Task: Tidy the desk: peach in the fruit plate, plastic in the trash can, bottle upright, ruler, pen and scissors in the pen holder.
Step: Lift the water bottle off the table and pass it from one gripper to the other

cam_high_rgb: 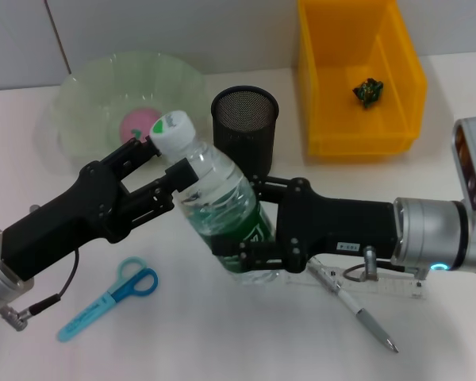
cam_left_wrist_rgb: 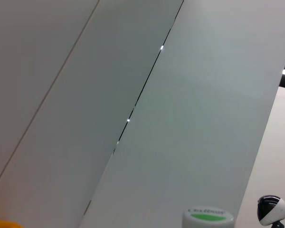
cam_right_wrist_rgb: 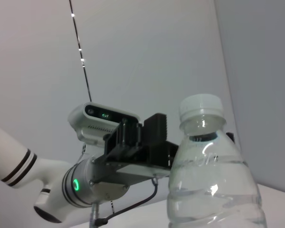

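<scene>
The counter (cam_high_rgb: 222, 349) is plain white, running back to a pale grey wall (cam_high_rgb: 182, 32) with a thin dark seam between its panels; the left wrist view shows little more than that wall.

Above the middle of the counter the bottle (cam_high_rgb: 218, 210) is held tilted, its white cap (cam_high_rgb: 172, 131) leaning toward the far left. The right end effector (cam_high_rgb: 250, 230) reaches in from the right and is clenched on the bottle's lower body at the green label. The left end effector (cam_high_rgb: 155, 171) comes in from the near left with its fingers spread either side of the bottle's neck just under the cap; they look released rather than gripping.

Behind the bottle, at the far left, sits the translucent green fruit plate (cam_high_rgb: 79, 103) with the pink peach (cam_high_rgb: 136, 125) already in it. Just right of it stands the black mesh pen holder (cam_high_rgb: 244, 119). At the far right is the yellow trash can (cam_high_rgb: 357, 131), with a small dark crumpled piece of plastic (cam_high_rgb: 368, 91) lying inside.

On the near left of the counter lie the blue scissors (cam_high_rgb: 111, 298). Under the right arm, near right, the clear ruler (cam_high_rgb: 381, 286) lies flat, and the pen (cam_high_rgb: 353, 305) rests across it, tip pointing toward the near right.
</scene>
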{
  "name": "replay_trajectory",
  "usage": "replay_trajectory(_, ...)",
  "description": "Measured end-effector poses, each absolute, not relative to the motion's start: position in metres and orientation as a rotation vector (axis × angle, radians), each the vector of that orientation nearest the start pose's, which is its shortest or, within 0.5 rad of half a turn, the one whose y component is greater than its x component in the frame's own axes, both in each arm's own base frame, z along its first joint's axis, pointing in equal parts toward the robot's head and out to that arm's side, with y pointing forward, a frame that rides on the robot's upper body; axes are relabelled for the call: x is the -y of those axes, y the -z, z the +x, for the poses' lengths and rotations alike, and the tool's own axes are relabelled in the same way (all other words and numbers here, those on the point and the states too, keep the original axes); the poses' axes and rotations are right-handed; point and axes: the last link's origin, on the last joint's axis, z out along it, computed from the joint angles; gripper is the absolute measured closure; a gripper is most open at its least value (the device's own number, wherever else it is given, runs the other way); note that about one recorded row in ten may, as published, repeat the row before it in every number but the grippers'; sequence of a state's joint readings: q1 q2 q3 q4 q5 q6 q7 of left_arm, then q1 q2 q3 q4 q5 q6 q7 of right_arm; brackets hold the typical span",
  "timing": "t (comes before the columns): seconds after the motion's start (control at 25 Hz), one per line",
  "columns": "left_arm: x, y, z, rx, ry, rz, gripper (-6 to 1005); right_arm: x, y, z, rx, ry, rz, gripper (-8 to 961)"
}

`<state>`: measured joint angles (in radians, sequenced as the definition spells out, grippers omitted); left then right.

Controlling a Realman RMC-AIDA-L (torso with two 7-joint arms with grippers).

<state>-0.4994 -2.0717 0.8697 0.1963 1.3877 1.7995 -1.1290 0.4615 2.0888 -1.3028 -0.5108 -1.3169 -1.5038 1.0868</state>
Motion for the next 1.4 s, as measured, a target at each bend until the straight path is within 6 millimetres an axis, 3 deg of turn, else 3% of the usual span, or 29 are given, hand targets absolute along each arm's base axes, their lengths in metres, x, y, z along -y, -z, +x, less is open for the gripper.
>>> replay_trajectory(0.92, -0.2821, 0.0236, -0.2324, 0.709, 1.575, -2.440, 181, -0.2982, 0.0649, 0.2077, -0.348, -1.101, -2.793, 139)
replay_trajectory(1.32, -0.2823, 0.0211, -0.2334, 0.688, 1.577, -2.427, 550, -0.2974, 0.0653, 0.2080, -0.354, -1.106, -2.795, 136)
replay_trajectory(1.4, -0.2824, 0.0215, -0.2326, 0.686, 1.577, -2.433, 551, -0.2968, 0.0658, 0.2085, -0.361, -1.107, -2.797, 135)
